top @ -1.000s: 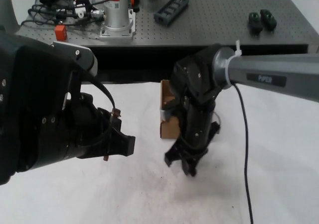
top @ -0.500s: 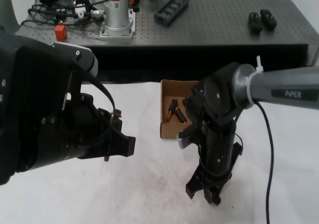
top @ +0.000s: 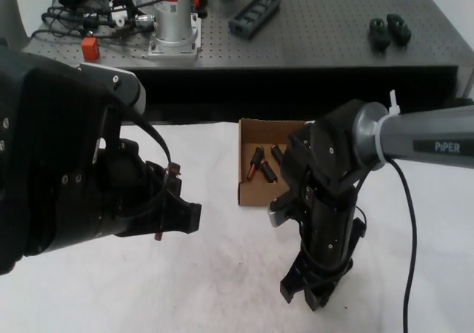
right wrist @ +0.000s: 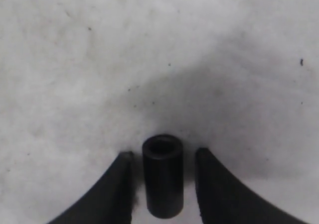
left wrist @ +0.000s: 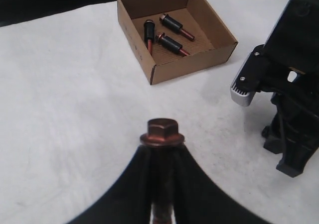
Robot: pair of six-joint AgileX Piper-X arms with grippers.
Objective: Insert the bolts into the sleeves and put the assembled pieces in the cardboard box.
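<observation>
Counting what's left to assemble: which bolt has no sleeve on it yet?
The bolt clamped in the left claw: no sleeve on it, while the three bolts in the cardboard box each wear a black sleeve.

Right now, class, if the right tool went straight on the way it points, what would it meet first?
Likely the black sleeve between the fingers of the right tool, then the white cloth; depth is unclear.

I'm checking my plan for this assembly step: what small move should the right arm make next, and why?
Probably close the fingers of the right gripper on the sleeve. It sits between them with a gap on either side, not yet gripped, while the left gripper already holds a bolt ready to insert.
</observation>
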